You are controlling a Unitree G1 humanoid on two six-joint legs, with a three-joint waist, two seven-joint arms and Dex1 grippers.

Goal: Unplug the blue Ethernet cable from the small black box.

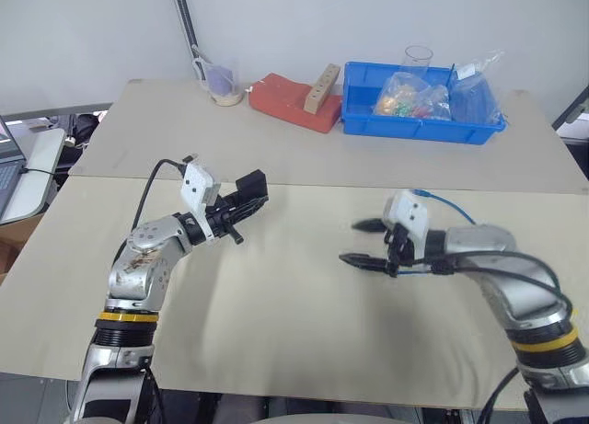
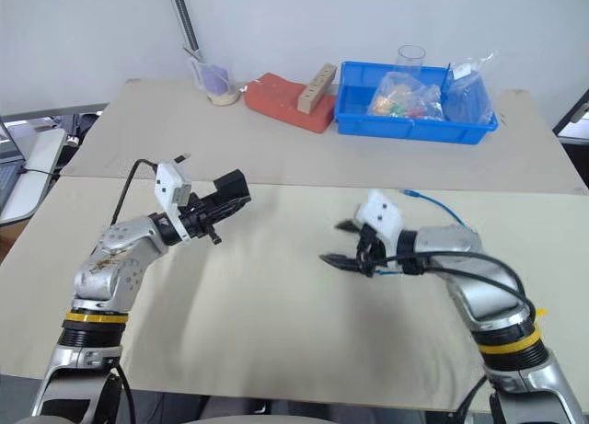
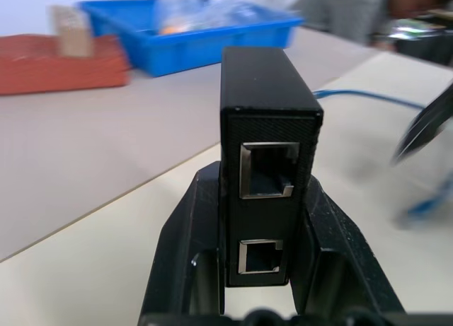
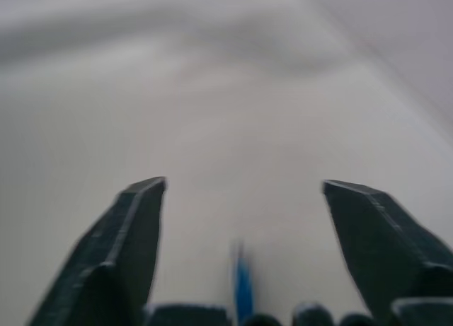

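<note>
Inside the blue bin (image 1: pixel 423 125), at its back, one clear cup (image 1: pixel 418 58) is standing, while inside the bin two clear plastic bags are lying, one with colourful contents (image 1: pixel 411 97) and one more or less see-through (image 1: pixel 471 93). Just left of the bin one red block (image 1: pixel 296 103) is resting with one pale wooden strip (image 1: pixel 321 88) leaning on top of it, and further left of that a single measuring cup (image 1: pixel 221 82) is sitting. Nearer than the bin, nothing is lying on the bare desk between the two arms. The left claw (image 3: pixel 267 220) is hovering well to the near left of the bin, its fingers pressed against the sides of the small black box (image 1: pixel 250 184), which it is holding clear of the desk; in the left wrist view two sockets are showing on the box's end face, and both are sitting empty. The right claw (image 1: pixel 362 243) is hanging nearer than the bin, with its two black fingers (image 4: pixel 120 248) spread wide apart and pinching nothing. The one blue Ethernet cable (image 1: pixel 448 203) is trailing just beside that claw, arching up over the right wrist, and a blurred strip of it is showing low between the spread fingers in the right wrist view; it is well apart from the box.
</note>
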